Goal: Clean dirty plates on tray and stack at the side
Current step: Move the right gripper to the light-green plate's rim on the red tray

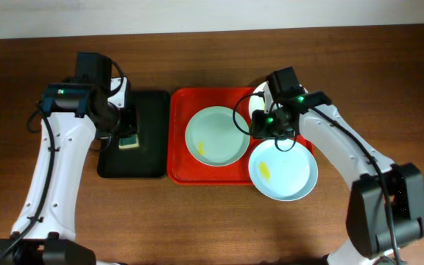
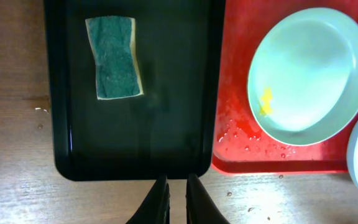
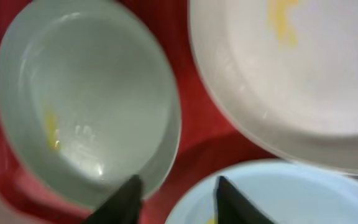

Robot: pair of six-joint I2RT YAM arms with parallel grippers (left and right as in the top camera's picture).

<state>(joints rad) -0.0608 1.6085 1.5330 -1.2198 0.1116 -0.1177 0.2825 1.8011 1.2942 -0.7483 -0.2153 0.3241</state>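
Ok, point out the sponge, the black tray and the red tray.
sponge (image 2: 114, 57): left wrist view, middle of its green face.
black tray (image 2: 173, 93): left wrist view, bare floor right of the sponge.
red tray (image 1: 177, 140): overhead view, left rim.

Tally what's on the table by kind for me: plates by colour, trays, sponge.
Pale blue plates: 2
White plate: 1
Red tray: 1
Black tray: 1
Green sponge: 1
Total: 6
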